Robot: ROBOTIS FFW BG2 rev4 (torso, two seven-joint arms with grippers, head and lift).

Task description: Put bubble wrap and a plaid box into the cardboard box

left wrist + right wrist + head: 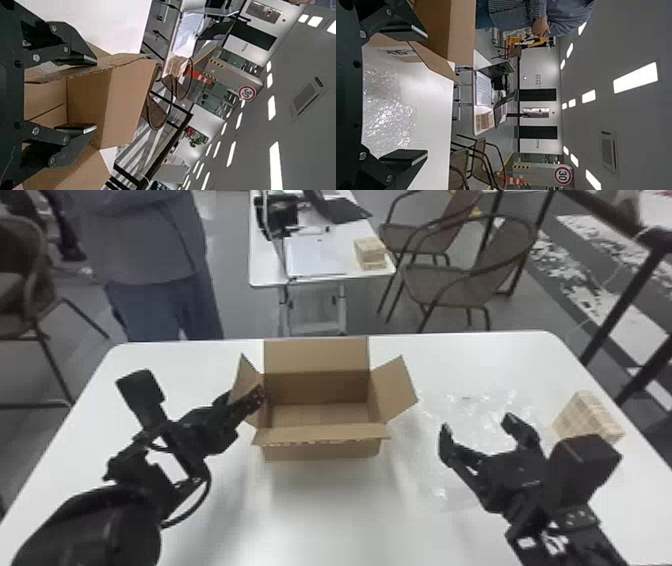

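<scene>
Two claws point(477, 423), one cardboard box point(320, 452), one bubble wrap point(425, 455), one plaid box point(586, 415)

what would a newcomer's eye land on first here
Probably the open cardboard box mid-table, flaps spread, with the left gripper at its left side. Next, the right gripper, open near the shiny, clear bubble wrap on the white table to the box's right, and the plaid box near the table's right edge.

The black left arm point(140, 472) has a rounded forearm and looping black cable point(206, 490); the black right arm point(570, 515) bears white patches point(556, 544).
</scene>
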